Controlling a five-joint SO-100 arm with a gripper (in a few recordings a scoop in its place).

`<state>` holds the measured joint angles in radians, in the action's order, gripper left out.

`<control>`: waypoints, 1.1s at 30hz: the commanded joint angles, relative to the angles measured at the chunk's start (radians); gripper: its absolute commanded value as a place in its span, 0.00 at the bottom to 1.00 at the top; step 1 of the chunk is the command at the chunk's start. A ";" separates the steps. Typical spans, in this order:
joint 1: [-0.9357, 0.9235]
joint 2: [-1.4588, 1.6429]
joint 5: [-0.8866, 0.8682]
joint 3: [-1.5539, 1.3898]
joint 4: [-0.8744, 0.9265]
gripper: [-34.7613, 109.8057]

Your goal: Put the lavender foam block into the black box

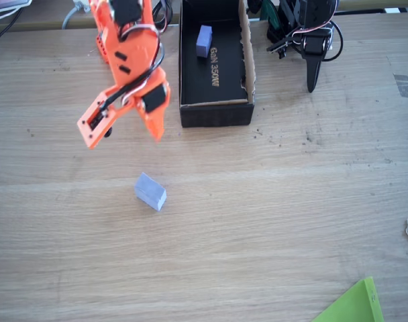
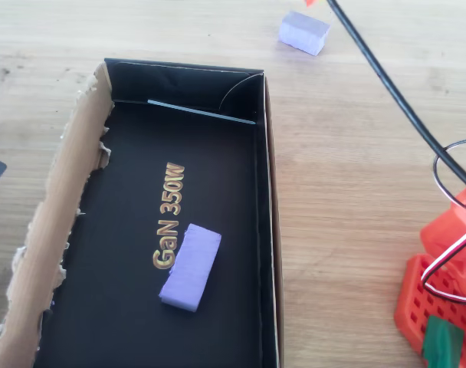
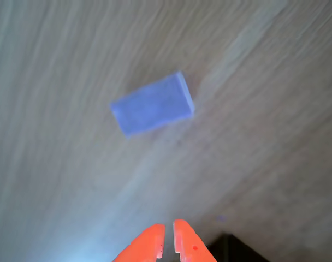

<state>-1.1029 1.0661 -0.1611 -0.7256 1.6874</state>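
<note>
on the wooden worktop (image 1: 271, 221): lavender foam block (image 1: 150, 192) lying free, orange claw (image 1: 127, 131) raised above it with nothing in its grip.

in the fixed view the claw hangs up and to the left of the block, its two fingers nearly closed together; in the wrist view the fingertips (image 3: 149, 248) appear with only a narrow slit between them, and the block lies flat ahead, clear of both. the black box (image 1: 215, 113) stands near the far edge, right of the arm, well apart from the block. a deeper periwinkle block (image 2: 190, 267) rests on the box floor beside the gold "gan 350w" lettering (image 2: 169, 227).
</note>
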 commanded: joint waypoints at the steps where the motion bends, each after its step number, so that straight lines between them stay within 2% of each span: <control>1: -0.038 0.017 0.025 0.043 -0.043 0.24; 10: -0.075 0.014 0.043 0.046 -0.072 0.24; 33: -0.084 0.003 -0.336 0.048 -0.038 0.24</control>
<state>-1.1720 1.0308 -0.4418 -0.7133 1.6337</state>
